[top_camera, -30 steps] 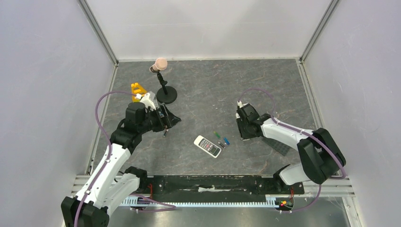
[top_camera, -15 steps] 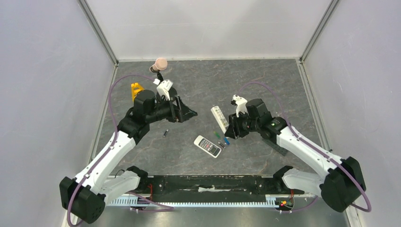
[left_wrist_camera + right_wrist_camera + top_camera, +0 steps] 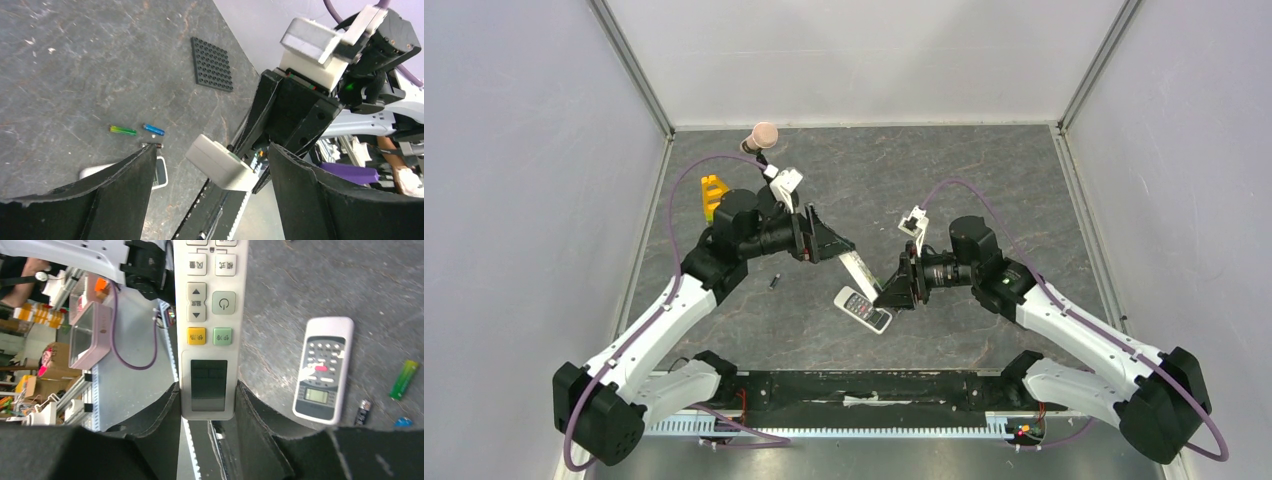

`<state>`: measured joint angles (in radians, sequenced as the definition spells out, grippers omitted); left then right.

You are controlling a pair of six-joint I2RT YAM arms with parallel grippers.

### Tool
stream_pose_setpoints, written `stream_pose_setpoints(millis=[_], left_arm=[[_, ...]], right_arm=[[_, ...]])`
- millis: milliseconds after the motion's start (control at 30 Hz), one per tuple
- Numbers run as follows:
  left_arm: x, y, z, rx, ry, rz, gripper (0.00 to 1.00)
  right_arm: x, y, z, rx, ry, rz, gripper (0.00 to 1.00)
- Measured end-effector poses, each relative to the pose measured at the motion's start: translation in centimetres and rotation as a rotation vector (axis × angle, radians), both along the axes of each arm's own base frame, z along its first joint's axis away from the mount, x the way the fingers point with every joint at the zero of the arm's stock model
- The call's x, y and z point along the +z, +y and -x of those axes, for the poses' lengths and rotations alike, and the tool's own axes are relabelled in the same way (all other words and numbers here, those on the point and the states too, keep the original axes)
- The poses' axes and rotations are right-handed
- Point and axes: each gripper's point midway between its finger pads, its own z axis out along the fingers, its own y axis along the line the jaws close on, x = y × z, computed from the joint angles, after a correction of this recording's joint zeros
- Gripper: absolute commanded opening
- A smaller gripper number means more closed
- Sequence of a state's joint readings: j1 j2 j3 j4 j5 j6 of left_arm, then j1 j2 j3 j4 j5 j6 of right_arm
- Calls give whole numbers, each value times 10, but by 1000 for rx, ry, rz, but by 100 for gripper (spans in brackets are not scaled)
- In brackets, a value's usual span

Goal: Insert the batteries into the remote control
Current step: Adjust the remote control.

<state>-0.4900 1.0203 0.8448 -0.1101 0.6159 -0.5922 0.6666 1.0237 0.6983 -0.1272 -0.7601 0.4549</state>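
The short wide remote control (image 3: 862, 308) lies face up on the table and also shows in the right wrist view (image 3: 322, 370). Beside it lie a green battery (image 3: 404, 379), a dark one (image 3: 363, 411) and a blue one (image 3: 402, 421); green (image 3: 123, 130) and blue (image 3: 154, 129) also show in the left wrist view. Another dark battery (image 3: 774, 281) lies apart to the left. My right gripper (image 3: 894, 290) is shut on a longer, slim white remote (image 3: 206, 330) and holds it in the air. My left gripper (image 3: 829, 243) is open, and that remote's far end (image 3: 220, 162) sits between its jaws without touching.
A black studded plate (image 3: 211, 64) lies flat on the right of the table. A yellow block (image 3: 714, 190) and a small stand with a pink ball top (image 3: 764, 135) are at the back left. The enclosure has white walls on three sides.
My right gripper has taken the long white remote off the table and carried it left and up. My left arm has swung right until its open jaws flank the remote's far end.
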Motion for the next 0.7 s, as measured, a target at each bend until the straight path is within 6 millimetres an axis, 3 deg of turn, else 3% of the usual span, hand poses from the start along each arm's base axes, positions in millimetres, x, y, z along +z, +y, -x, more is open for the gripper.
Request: stream_pose_setpoints(millis=[233,400,600,700], left_arm=[[2,-10,18,-104,33,93,88],[16,-15,28,-148,22,200,79],[35,-17,32,-167,8,299,54],[43,-17,33,-170,0,326,27]], right_arm=[[30,13,9,59,12,-124,16],[43,18,14,80,35,-189,16],[55,24,19,89,96,-260,16],[60,28,17,83,138,-290,17]])
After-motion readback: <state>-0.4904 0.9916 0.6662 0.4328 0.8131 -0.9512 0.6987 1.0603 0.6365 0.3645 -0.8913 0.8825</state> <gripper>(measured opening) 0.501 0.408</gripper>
